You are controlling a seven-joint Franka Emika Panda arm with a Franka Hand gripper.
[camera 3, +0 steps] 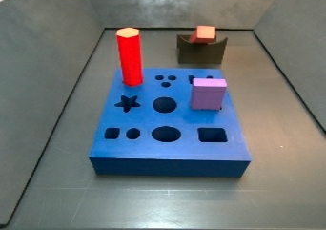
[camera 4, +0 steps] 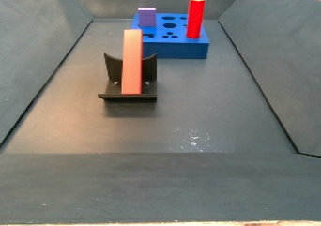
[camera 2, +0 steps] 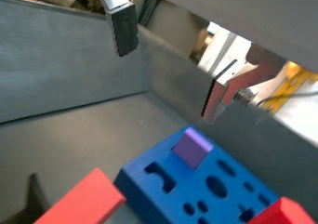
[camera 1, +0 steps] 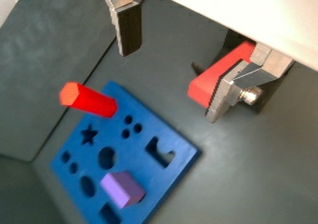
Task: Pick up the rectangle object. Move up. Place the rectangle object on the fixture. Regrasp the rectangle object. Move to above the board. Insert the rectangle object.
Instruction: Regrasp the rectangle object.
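Observation:
The salmon-red rectangle object (camera 4: 131, 61) leans at a slant in the notch of the dark fixture (camera 4: 126, 91), behind the blue board (camera 3: 166, 129). In both side views it stands alone, with no gripper in sight. Both wrist views look down from above it. My gripper (camera 1: 172, 84) is open, its fingers (camera 1: 128, 28) far apart with grey floor and the rectangle object's end showing between them. The rectangle object's end (camera 1: 214, 76) shows beside the inner face of one finger, between the pads in view. It also fills a corner in a wrist view (camera 2: 81, 204), beside the board (camera 2: 199, 191).
A bright red hexagonal pillar (camera 3: 129, 57) stands in a back corner hole of the board, and a lilac cube (camera 3: 209, 93) sits in a hole on the opposite side. Several dark cut-outs stay open. Grey walls (camera 3: 76, 72) ring the floor.

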